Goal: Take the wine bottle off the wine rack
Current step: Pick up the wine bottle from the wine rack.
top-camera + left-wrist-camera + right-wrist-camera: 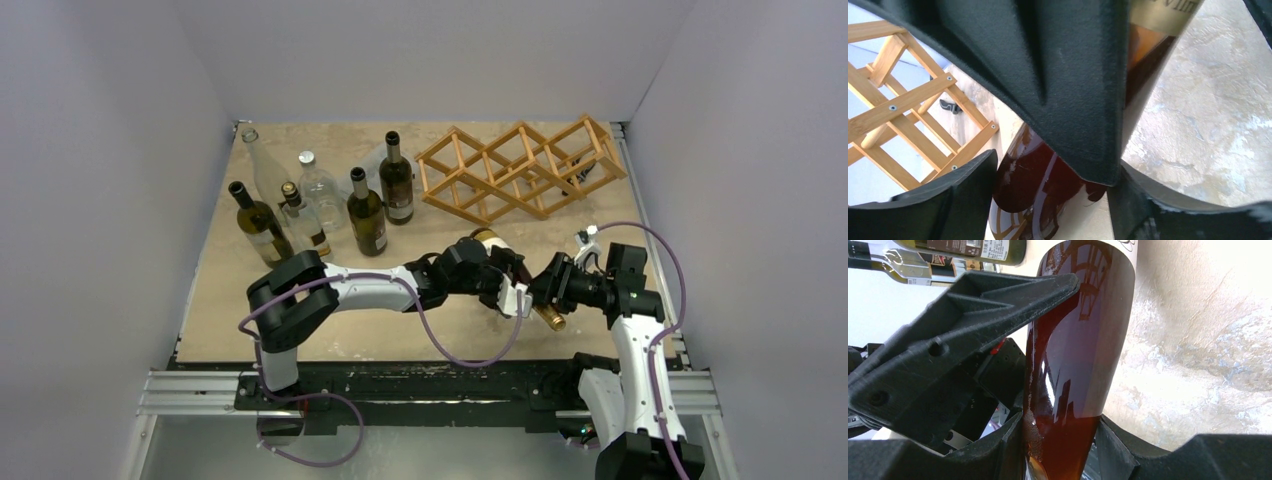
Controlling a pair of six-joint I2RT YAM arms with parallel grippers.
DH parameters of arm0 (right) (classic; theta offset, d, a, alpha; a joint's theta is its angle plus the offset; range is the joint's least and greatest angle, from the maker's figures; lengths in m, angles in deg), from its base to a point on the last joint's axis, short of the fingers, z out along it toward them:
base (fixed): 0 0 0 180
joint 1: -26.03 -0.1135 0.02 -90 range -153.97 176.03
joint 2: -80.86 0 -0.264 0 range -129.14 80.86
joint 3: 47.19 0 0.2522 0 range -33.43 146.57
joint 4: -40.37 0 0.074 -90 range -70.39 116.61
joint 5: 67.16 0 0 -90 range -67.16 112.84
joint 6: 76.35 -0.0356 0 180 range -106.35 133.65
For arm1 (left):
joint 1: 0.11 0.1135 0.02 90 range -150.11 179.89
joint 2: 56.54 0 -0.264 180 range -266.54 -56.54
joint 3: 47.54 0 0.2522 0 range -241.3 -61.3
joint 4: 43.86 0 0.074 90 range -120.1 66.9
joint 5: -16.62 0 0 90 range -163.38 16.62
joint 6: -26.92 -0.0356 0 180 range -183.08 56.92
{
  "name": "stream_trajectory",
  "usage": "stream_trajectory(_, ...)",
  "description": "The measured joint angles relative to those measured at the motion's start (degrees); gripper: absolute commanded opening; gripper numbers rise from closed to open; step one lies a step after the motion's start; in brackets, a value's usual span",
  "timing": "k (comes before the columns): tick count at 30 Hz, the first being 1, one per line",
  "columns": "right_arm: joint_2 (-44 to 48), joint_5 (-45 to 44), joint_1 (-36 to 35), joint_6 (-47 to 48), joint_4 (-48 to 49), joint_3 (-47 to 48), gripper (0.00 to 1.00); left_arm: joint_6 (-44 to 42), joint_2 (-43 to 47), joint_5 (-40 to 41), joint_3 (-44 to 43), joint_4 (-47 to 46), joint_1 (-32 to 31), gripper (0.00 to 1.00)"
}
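Note:
The wine bottle [515, 282], amber glass with a gold foil cap, is held slantwise in the air in front of the wooden wine rack [520, 170], off it, with its base towards the rack. The rack's cells hold no bottle. My left gripper [503, 283] is closing around the bottle's body [1033, 185]. My right gripper [545, 290] is shut on the bottle's tapering shoulder [1073, 380], both fingers [998, 450] pressed to it. The two grippers are close together. The rack also shows in the left wrist view [908, 100].
Several upright bottles [320, 205] stand in a cluster at the back left; some show in the right wrist view [968, 247]. White walls close the table on three sides. A small black object [950, 106] lies by the rack's foot.

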Motion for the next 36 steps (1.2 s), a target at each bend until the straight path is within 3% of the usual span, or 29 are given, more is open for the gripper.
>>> stream_trajectory(2, 0.0, 0.0, 0.0, -0.5, 0.0, -0.2, 0.0, -1.5, 0.0, -0.3, 0.0, 0.7, -0.1, 0.35)
stream_trajectory(5, 0.0, 0.0, 0.0, -1.2, 0.0, -0.7, 0.0, -2.2, -0.1, -0.4, -0.1, 1.4, -0.3, 0.12)
stream_trajectory(8, 0.0, 0.0, 0.0, -1.4, 0.0, -0.8, 0.05, -2.2, -0.1, -0.5, -0.1, 1.7, -0.3, 0.0)
stream_trajectory(25, 0.3, 2.8, 0.0, -1.2, 3.2, -1.2, 0.72, 0.5, 0.0, 0.2, 0.2, 0.9, 0.3, 0.0)
stream_trajectory(36, 1.3, 8.9, -0.1, 1.0, 8.1, -0.1, 0.95, 3.8, 1.2, -0.4, 2.6, -3.5, 2.5, 0.0)
